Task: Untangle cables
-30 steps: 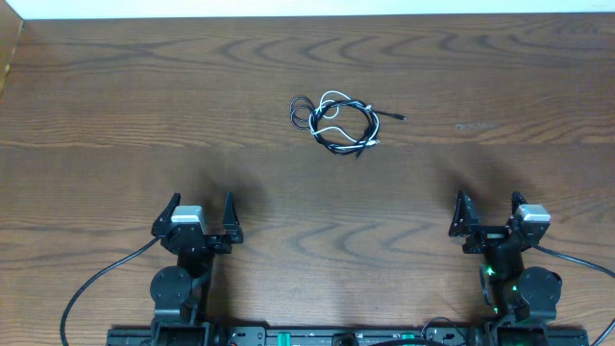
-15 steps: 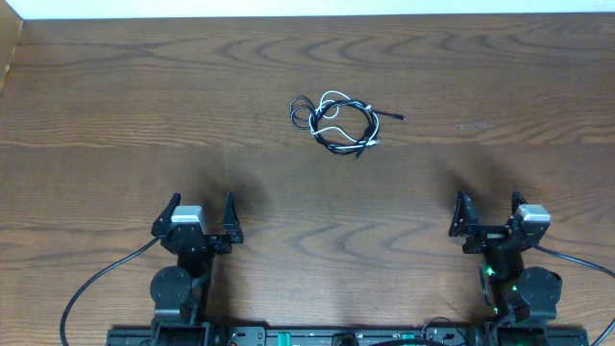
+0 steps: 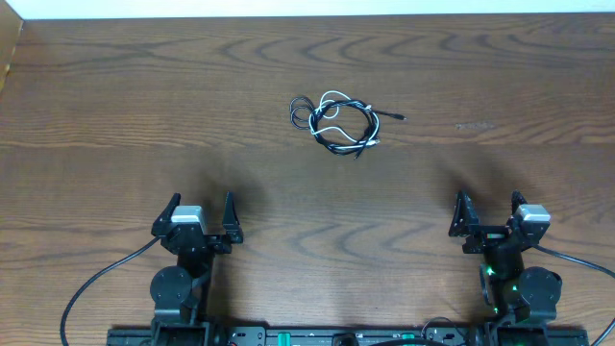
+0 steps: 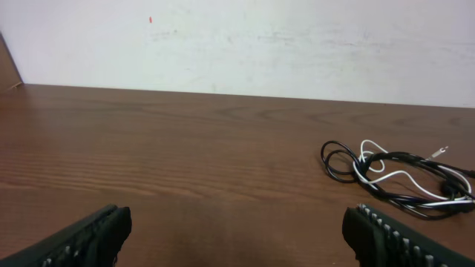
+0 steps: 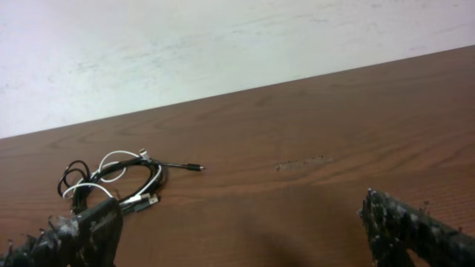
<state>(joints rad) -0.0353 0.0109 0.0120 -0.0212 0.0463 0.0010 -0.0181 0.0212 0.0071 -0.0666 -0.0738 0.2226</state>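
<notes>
Both claws, left claw and right claw, sit spread wide and empty, well apart from the cables bundled on the wooden surface.

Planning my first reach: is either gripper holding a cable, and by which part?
Nothing is held. The left gripper and right gripper stand open, well apart from the cables bundled on the table.

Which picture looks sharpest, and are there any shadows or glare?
Overhead view: sharpest and evenly lit, with the tangled bundle of thin black and white cables crisp and soft shadows on the brown wooden table ahead of the jaws. Left wrist view: bright white wall, dark jaws slightly soft. Right wrist view: tilted horizon, grainier. No strong glare.
</notes>
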